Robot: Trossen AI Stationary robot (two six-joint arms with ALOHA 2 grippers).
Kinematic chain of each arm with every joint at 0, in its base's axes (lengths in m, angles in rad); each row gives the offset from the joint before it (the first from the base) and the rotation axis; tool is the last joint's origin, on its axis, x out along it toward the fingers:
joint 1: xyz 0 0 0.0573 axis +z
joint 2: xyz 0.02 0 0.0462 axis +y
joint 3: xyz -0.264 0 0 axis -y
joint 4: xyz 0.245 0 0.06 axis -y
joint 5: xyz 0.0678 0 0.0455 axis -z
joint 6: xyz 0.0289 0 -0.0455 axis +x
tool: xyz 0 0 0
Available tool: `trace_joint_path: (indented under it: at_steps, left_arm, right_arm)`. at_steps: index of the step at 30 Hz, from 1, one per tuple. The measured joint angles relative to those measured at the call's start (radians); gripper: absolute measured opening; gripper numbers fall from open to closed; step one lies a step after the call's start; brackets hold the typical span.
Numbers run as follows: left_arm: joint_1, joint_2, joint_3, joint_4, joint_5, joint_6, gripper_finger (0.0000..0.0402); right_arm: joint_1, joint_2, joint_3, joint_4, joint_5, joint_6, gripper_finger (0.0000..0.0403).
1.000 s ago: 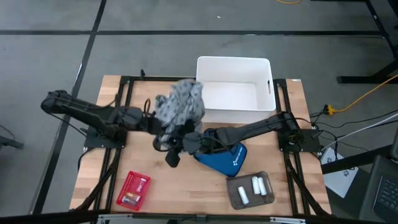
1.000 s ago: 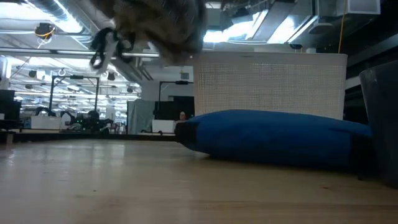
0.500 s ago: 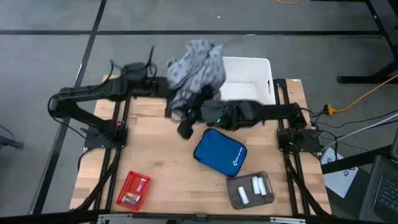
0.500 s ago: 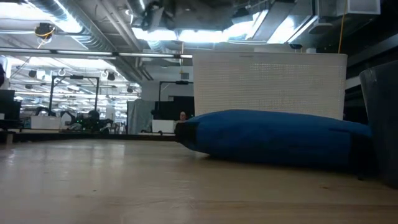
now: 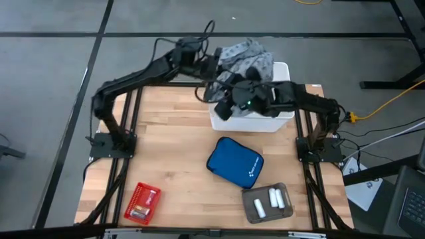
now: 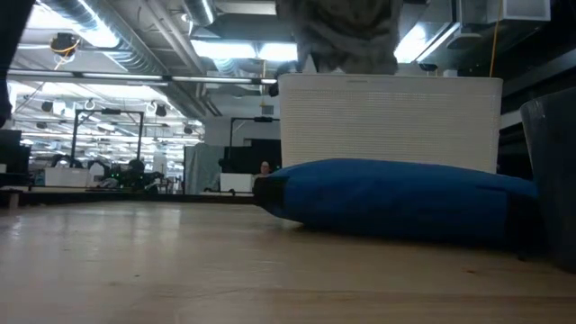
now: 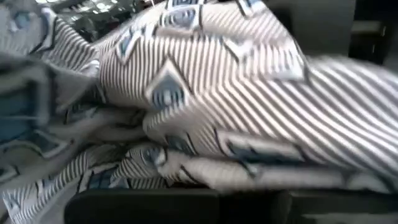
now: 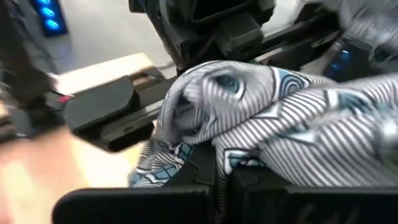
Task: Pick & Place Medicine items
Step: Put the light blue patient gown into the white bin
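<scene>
Where uncovered, wooden table [image 5: 172, 146]; grey floor [image 5: 46, 66].

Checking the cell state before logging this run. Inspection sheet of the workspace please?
Surface: wooden table, mostly bare.
Job's things: three white cylinders in a grey tray; small items in a red basket.
Clutter: grey patterned cloth bunched over the white bin; blue pouch on the table.
Grippers: left gripper and right gripper both gripping the cloth above the bin.
Cables: yellow cable on the floor.
Surroundings: open workshop hall; no person clearly seen.
</scene>
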Motion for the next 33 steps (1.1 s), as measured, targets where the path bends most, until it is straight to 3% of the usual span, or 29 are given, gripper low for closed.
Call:
trace_joint_path:
  at_steps: [6,21,33]
  left_arm:
    - [0.103,0.127,0.103,-0.017,0.151,-0.033,0.0002]
    - [0.253,0.313,0.269,0.032,0.392,-0.153,0.0002]
    - [0.230,0.402,0.315,0.139,0.425,-0.178,0.0002]
  right_arm:
    - [-0.078,-0.028,0.002,-0.084,0.021,-0.002,0.0002]
    - [-0.273,-0.027,0.001,-0.127,-0.144,0.011,0.0002]
    - [-0.272,-0.029,0.000,-0.304,-0.146,0.123,0.0002]
